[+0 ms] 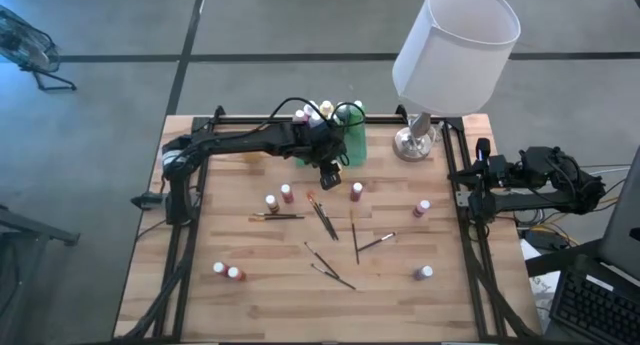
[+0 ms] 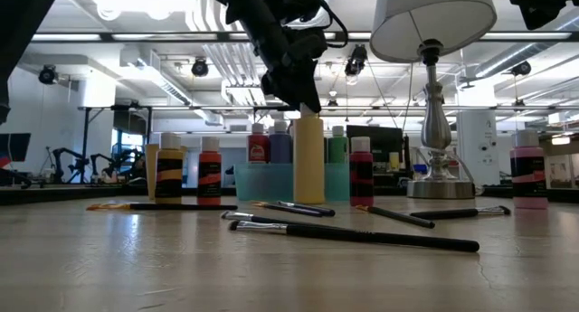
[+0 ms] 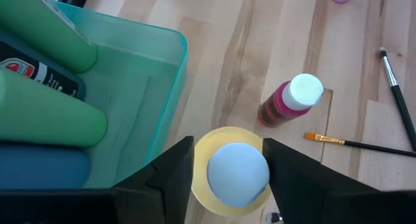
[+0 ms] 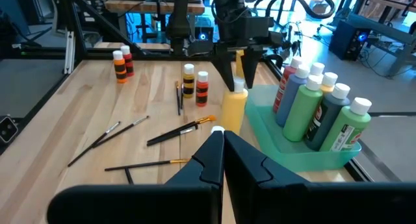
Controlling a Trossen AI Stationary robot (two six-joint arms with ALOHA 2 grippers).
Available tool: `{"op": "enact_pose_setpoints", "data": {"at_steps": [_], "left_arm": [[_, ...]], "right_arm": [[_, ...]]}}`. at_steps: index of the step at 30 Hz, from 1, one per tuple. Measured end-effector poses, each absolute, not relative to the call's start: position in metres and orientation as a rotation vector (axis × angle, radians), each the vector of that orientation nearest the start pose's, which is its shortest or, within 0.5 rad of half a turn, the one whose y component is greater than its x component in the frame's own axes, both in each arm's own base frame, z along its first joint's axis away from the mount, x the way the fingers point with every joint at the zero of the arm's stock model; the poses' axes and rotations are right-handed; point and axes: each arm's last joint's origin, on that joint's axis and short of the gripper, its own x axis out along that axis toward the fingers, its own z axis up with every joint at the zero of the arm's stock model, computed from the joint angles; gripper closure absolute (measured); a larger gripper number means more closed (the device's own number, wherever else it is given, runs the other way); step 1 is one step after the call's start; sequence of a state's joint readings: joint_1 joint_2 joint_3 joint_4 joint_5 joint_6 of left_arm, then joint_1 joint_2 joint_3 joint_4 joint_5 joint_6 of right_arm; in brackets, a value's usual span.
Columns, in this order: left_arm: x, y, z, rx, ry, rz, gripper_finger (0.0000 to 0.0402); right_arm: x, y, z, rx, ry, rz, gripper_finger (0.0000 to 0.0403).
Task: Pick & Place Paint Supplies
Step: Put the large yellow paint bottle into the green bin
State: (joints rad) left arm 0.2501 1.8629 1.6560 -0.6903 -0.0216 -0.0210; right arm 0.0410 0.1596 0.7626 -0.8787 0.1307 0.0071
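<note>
A yellow paint bottle (image 4: 234, 110) with a pale cap (image 3: 237, 172) stands upright on the table, just beside the green tray (image 3: 175, 55). My left gripper (image 3: 228, 144) hovers over it, pointing steeply down. It is open, with one finger on each side of the bottle's top. Several bottles (image 4: 312, 104) stand in the tray. More bottles (image 1: 287, 193) (image 1: 422, 208) and thin brushes (image 1: 322, 217) lie scattered on the wood. My right gripper (image 4: 223, 146) waits shut at the table's right edge. My left gripper has its two fingers (image 3: 175, 172) on either side of the yellow bottle's cap end, coming from above. I cannot tell whether they touch it. The bottle stands upright with its base on the table.
A lamp with a white shade (image 1: 455, 45) and a metal base (image 1: 415, 140) stands at the far right. A pink bottle (image 3: 289, 100) and an orange-tipped brush (image 3: 351, 143) lie close to the yellow bottle. Bottle pairs stand at the left (image 1: 227, 272) and one at the near right (image 1: 425, 273).
</note>
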Motion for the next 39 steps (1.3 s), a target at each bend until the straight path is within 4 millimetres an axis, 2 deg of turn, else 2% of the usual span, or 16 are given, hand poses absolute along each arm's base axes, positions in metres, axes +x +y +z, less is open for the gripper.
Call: {"op": "enact_pose_setpoints", "data": {"at_steps": [3,10,20,30,39], "left_arm": [[0.393,0.102,0.298,-0.109,0.877,0.261,0.0201],[0.380,0.098,0.349,-0.101,0.812,0.263,0.0200],[0.346,0.070,0.400,-0.102,0.735,0.225,0.0201],[0.314,0.034,0.437,-0.078,0.617,0.161,0.0202],[0.286,0.003,0.454,-0.041,0.561,0.074,0.0202]], "right_arm": [[0.020,-0.003,0.308,-0.017,0.274,-0.090,0.0394],[0.020,-0.003,0.308,-0.017,0.274,-0.090,0.0394],[0.020,-0.003,0.308,-0.017,0.274,-0.090,0.0394],[0.020,-0.003,0.308,-0.017,0.275,-0.090,0.0394],[0.020,-0.003,0.308,-0.017,0.275,-0.089,0.0394]]}}
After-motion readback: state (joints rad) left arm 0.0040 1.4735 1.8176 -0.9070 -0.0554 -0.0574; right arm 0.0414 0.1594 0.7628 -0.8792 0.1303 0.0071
